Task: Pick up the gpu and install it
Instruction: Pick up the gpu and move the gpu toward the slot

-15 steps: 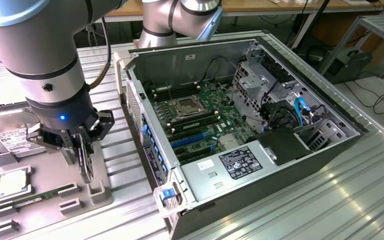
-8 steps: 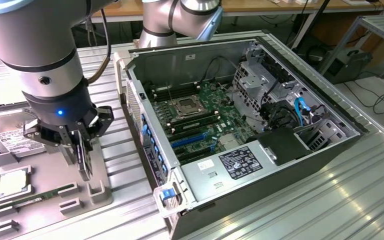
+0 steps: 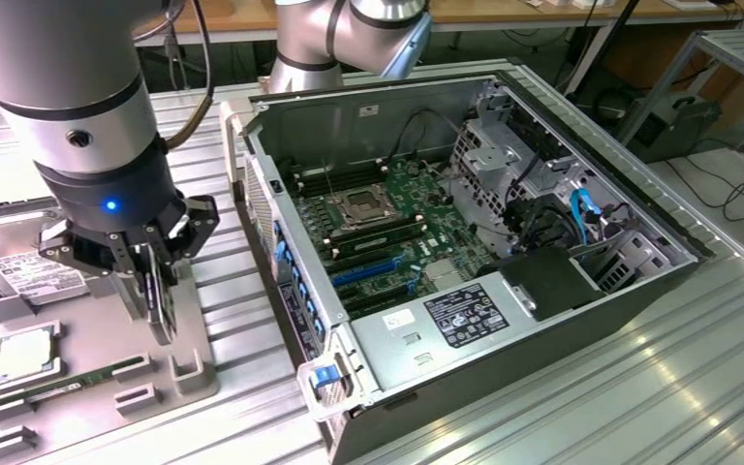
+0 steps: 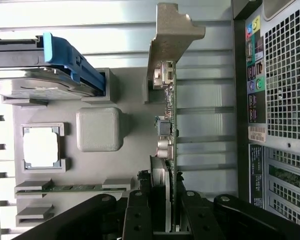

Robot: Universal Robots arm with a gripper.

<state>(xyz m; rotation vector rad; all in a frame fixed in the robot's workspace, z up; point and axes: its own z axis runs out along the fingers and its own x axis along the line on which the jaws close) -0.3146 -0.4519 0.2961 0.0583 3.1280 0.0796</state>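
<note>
Ribbed metal table [image 3: 604, 387]; grey tray [image 3: 88, 334] beside open case [image 3: 307, 126]. Hand [image 4: 162, 200] partly closed, pinching gpu [image 4: 166, 130] edge-on at fan end, over tray edge, outside case. Likely light, stiff, fragile: best gripped by board faces, sparing fan and connector.

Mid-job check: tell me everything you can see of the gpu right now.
The gpu is a thin card seen edge-on: green board edge, small connectors, a rounded fan housing and a pale metal end bracket. The claw is clamped on its two faces at the fan end, holding it on edge beside the computer case, over the grey parts tray.
</note>
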